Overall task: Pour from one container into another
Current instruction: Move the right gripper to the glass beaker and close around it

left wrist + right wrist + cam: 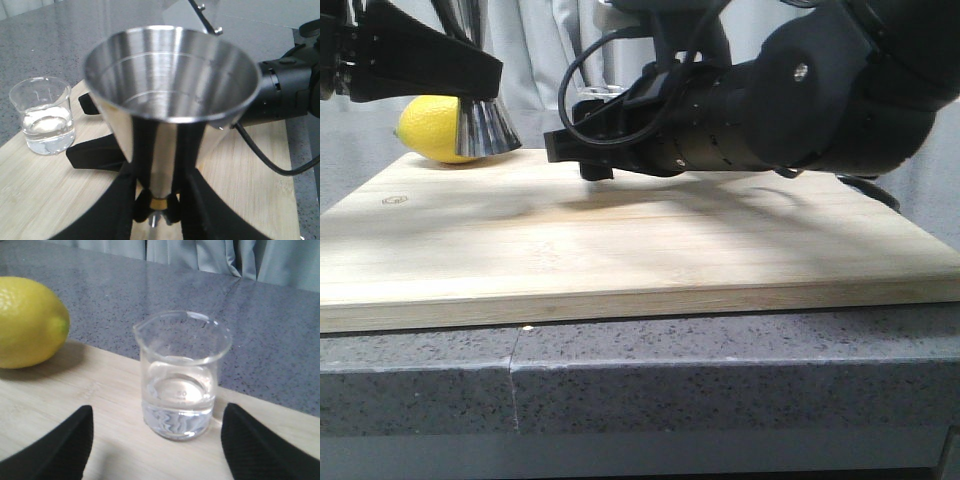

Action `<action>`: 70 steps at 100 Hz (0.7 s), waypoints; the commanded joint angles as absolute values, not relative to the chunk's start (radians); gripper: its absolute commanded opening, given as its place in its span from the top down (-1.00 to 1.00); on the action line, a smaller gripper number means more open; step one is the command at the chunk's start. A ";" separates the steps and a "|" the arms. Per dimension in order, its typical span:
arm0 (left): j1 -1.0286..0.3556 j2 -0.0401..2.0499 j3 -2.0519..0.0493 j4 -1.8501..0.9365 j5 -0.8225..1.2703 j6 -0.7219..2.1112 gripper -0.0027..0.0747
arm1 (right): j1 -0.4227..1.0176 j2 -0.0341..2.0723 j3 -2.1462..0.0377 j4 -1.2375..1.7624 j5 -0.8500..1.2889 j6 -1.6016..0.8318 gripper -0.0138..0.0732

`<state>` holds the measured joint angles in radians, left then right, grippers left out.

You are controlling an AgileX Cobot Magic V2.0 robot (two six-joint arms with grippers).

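Observation:
My left gripper (159, 202) is shut on the gold-banded waist of the steel jigger (172, 85), whose open upper cone looks empty. In the front view the jigger's lower cone (483, 130) hangs at the board's far left, under the left gripper (470, 65). The clear glass beaker (180, 375), about half full of clear liquid, stands upright on the board. My right gripper (157, 412) is open, with one finger on each side of the beaker and just short of it, not touching. The beaker (46, 116) also shows in the left wrist view.
A yellow lemon (430, 128) lies at the far left of the bamboo board (620, 250), right behind the jigger and to the beaker's left (30, 322). The board rests on a grey speckled counter (720, 370). The bulky right arm (800, 90) spans the far right side.

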<state>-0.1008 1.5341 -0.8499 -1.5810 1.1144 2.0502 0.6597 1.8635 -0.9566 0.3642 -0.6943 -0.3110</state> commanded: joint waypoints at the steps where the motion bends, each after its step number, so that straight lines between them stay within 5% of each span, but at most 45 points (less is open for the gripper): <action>1: -0.098 1.494 -0.879 -1.647 1.171 2.043 0.98 | 0.661 1.818 -1.000 0.341 -0.777 -0.310 -0.43; 70: -0.098 1.494 -0.879 -1.647 1.171 2.043 0.98 | 0.632 1.879 -1.084 0.331 -0.766 -0.310 -0.43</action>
